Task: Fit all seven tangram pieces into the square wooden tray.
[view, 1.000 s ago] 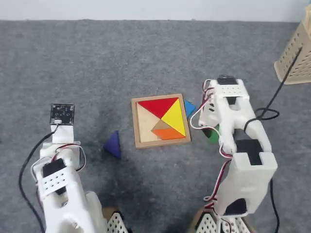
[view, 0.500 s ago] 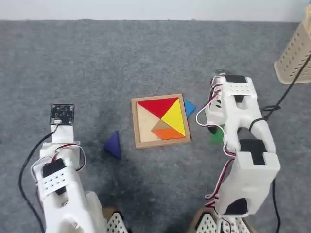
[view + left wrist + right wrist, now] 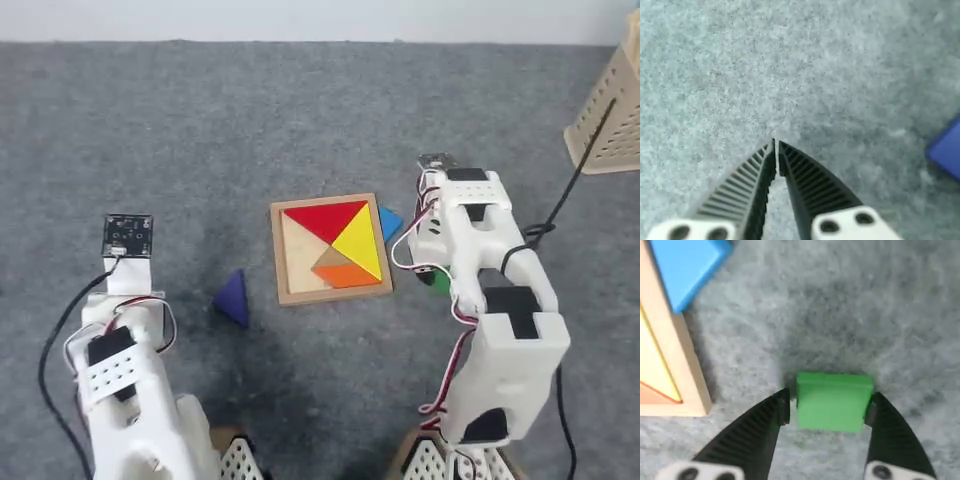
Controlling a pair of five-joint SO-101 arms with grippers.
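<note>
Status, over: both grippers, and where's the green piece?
Left gripper shut over carpet. Right gripper open, straddling green piece beside tray. Light blue piece close by; path looks clear.

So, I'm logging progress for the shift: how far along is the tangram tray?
Roughly halfway. Done: the red piece, yellow piece and orange piece lie in the tray, whose left part is bare. In hand: the right claw straddles the green square on the carpet. Left: the light blue piece beside the tray and the dark blue triangle farther off; the left claw is shut, holding nothing.
</note>
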